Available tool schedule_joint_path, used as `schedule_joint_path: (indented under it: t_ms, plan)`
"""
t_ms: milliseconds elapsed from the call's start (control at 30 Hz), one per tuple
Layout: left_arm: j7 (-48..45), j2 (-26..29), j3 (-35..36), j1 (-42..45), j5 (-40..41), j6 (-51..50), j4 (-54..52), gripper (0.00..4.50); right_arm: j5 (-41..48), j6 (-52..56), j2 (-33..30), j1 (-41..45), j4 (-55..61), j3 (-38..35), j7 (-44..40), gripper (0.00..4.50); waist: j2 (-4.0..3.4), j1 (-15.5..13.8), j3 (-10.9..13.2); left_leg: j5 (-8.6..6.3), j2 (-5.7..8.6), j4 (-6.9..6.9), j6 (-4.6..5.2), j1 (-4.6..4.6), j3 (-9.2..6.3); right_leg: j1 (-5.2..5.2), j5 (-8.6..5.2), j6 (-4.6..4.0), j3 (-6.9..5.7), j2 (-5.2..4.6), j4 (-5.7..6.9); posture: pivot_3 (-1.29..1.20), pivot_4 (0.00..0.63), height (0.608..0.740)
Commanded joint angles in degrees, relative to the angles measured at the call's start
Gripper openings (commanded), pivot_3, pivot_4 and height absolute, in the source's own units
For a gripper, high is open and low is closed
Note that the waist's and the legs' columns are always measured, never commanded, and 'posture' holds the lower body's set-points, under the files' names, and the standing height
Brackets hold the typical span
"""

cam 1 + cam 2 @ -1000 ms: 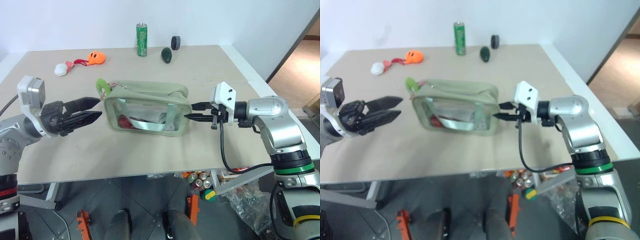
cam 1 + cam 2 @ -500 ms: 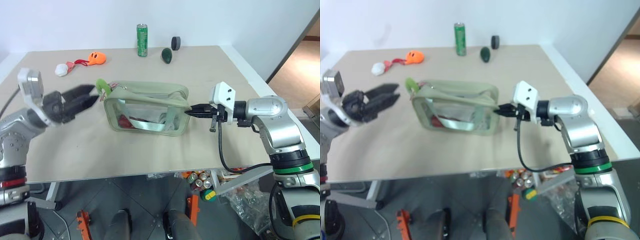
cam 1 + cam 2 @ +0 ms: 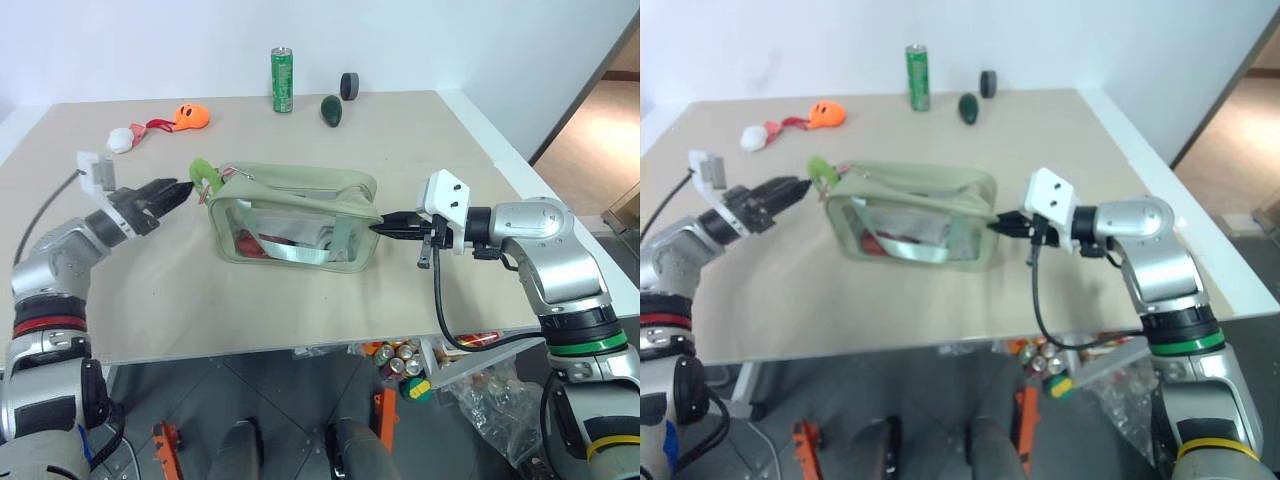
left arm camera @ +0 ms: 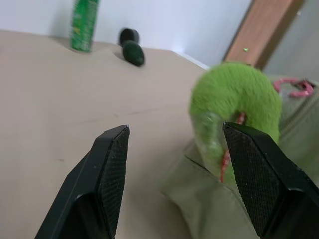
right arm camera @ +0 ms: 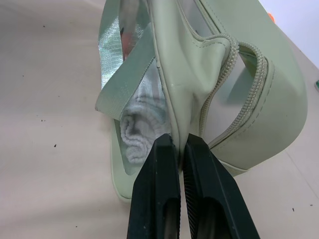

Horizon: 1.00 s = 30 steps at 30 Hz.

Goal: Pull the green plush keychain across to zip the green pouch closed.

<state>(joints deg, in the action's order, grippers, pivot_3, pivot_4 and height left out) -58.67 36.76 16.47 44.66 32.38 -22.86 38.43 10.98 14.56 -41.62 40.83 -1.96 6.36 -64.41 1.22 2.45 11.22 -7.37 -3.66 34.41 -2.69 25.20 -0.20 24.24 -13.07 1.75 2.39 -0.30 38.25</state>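
Observation:
The green pouch (image 3: 295, 205) lies mid-table, its clear window facing me and rolled items inside. At its left end sticks up the green plush keychain (image 3: 203, 171) on a pinkish loop. My left gripper (image 3: 172, 190) hovers open just left of that keychain; in the left wrist view the keychain (image 4: 234, 94) sits just beyond the gripper (image 4: 175, 127), close to one finger. My right gripper (image 3: 385, 225) is shut on the pouch's right end; the right wrist view has its fingers (image 5: 167, 149) pinching the fabric seam where the zipper (image 5: 259, 74) gapes open.
At the table's far edge stand a green can (image 3: 284, 80), a dark green egg-shaped object (image 3: 332, 108) and a black cylinder (image 3: 350, 85). An orange plush (image 3: 193, 116) and a white plush (image 3: 121, 139) lie far left. The table's right edge (image 3: 500, 150) runs near my right arm.
My left arm has swung forward and brought its open gripper up beside the keychain. My right gripper, open a second ago, has closed on the pouch's right end.

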Motion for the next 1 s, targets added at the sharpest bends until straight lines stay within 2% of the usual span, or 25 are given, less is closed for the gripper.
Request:
schedule_joint_path:
  t_ms: [33,500,533,800,1000]
  plan:
    - [-1.93,0.29,-0.17,1.58,-0.32,-0.28,-1.43,3.11,0.27,0.27,-0.83,-0.15,2.64,-1.38,0.67,0.03,0.0,0.05,0.0,0.0,0.0,0.0,0.0,0.0,0.0,0.0,0.0,0.0,0.01,0.0,0.0,0.0,0.15,0.74]
    - [-1.13,-3.46,-0.3,4.2,-0.83,-2.8,-1.65,3.11,0.31,0.64,-1.1,-0.94,3.75,-1.71,1.89,0.03,0.01,0.01,-0.01,0.0,0.0,0.01,0.0,0.0,0.03,0.01,0.02,0.04,0.07,0.01,0.0,0.0,0.15,0.74]
    - [-1.25,-3.8,-0.21,4.19,-0.48,-3.35,-1.9,2.57,0.28,0.62,-1.06,-0.91,3.7,-1.63,1.99,0.0,0.01,0.01,-0.01,0.0,0.01,0.01,0.0,0.0,0.03,0.01,0.02,0.04,0.07,0.0,0.0,0.0,0.15,0.74]
    - [-1.89,-3.83,0.97,2.98,1.52,-6.58,-4.95,0.01,0.34,0.83,-1.14,-1.19,3.83,-1.39,2.13,0.0,0.02,0.01,-0.01,0.0,0.02,0.01,0.0,0.0,0.03,0.0,0.03,0.06,0.09,0.0,0.0,0.0,0.15,0.74]
    - [-0.34,-3.58,1.89,2.31,1.42,-6.49,-6.29,0.01,0.17,0.68,-0.81,-0.69,3.27,-0.9,1.96,0.0,0.03,0.01,-0.02,0.0,0.02,0.03,0.0,0.0,0.04,0.0,0.04,0.08,0.11,0.0,0.0,0.0,0.15,0.74]
